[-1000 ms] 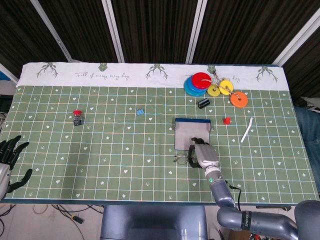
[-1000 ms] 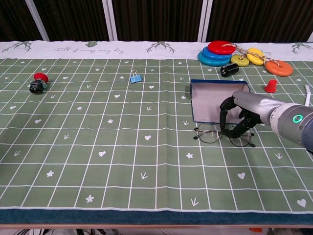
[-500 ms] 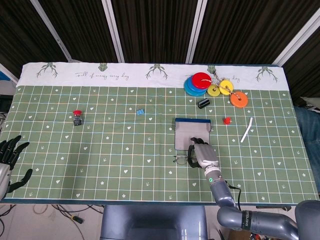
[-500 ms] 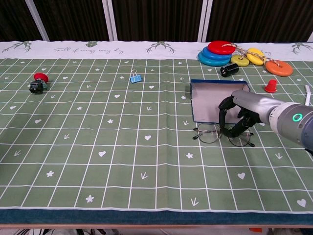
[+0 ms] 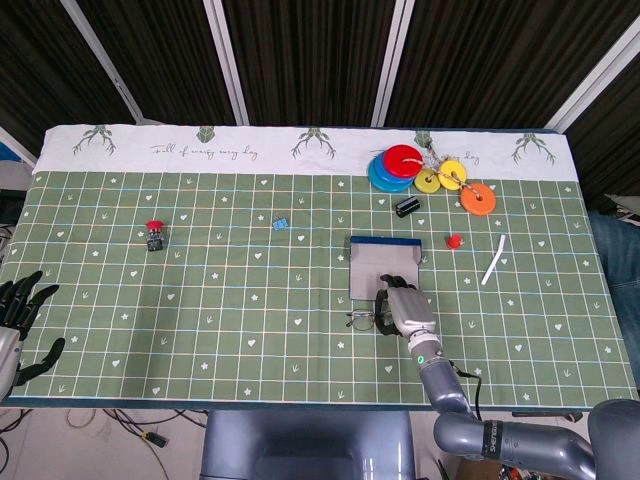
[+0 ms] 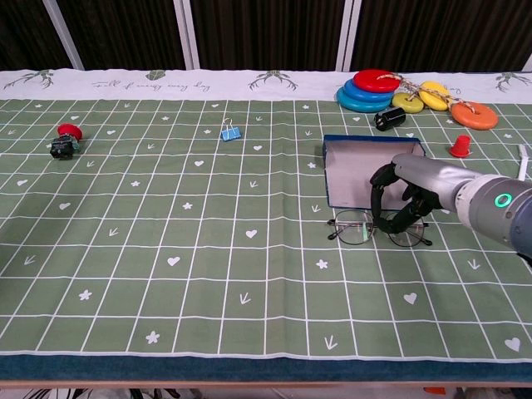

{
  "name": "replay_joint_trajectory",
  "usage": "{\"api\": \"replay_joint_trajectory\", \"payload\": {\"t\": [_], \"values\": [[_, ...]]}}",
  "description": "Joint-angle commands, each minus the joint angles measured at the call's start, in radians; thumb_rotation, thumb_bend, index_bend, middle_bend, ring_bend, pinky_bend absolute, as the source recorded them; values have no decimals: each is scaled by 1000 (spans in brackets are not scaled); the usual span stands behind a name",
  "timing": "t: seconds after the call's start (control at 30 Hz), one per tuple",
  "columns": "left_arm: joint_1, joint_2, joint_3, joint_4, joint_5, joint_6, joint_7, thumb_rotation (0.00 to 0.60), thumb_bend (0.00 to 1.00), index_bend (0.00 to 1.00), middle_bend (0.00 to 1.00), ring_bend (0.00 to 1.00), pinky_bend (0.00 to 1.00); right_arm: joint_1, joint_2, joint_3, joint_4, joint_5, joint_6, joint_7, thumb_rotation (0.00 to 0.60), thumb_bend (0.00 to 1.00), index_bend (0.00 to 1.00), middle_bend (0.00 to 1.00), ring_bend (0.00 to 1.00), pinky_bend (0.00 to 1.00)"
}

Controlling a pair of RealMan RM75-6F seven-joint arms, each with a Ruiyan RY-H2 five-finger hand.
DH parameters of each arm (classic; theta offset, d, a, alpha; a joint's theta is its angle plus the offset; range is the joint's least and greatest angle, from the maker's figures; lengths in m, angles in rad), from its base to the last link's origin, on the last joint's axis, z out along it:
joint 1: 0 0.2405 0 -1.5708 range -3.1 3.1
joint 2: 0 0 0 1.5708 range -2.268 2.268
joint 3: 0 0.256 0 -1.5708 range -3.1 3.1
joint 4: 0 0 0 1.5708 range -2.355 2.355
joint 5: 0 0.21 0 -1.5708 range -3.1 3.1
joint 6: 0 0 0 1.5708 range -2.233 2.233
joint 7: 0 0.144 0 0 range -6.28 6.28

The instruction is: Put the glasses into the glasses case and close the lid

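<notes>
The thin-framed glasses [image 6: 353, 230] lie on the green mat just in front of the open grey glasses case [image 6: 353, 174], which has a blue rim. My right hand [image 6: 407, 191] curls down over the middle of the glasses, with fingers on either side of the bridge and the right lens partly hidden. In the head view the glasses [image 5: 361, 319] stick out to the left of the right hand [image 5: 405, 310], below the case [image 5: 383, 262]. My left hand [image 5: 20, 310] hangs at the table's left edge, fingers spread and holding nothing.
Stacked coloured discs [image 6: 374, 87] and a black cylinder [image 6: 389, 120] sit behind the case. A small red cone [image 6: 459, 146] and a white stick [image 5: 493, 260] lie to its right. A blue binder clip [image 6: 230, 132] and a red-topped button [image 6: 64, 141] lie further left.
The glasses are still in about the same place with my right hand's fingers around them. The left hand has not moved.
</notes>
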Motion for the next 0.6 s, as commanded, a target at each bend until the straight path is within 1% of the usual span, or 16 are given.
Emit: {"api": "replay_joint_trajectory", "payload": {"t": [0.03, 0.3, 0.6], "values": [[0, 1, 0, 0, 1, 1, -2, 600, 340, 130, 0, 0, 0, 1, -1, -1, 1, 0, -1, 1, 600, 569, 617, 163, 124, 209], [0, 1, 1, 1, 4, 2, -5, 600, 340, 131, 0, 0, 0, 3, 11, -3, -10, -18, -14, 13, 600, 603, 642, 162, 124, 209], [0, 1, 1, 1, 5, 1, -4, 600, 340, 131, 0, 0, 0, 6, 52, 11, -45, -60, -20, 38, 600, 606, 658, 162, 124, 209]]}}
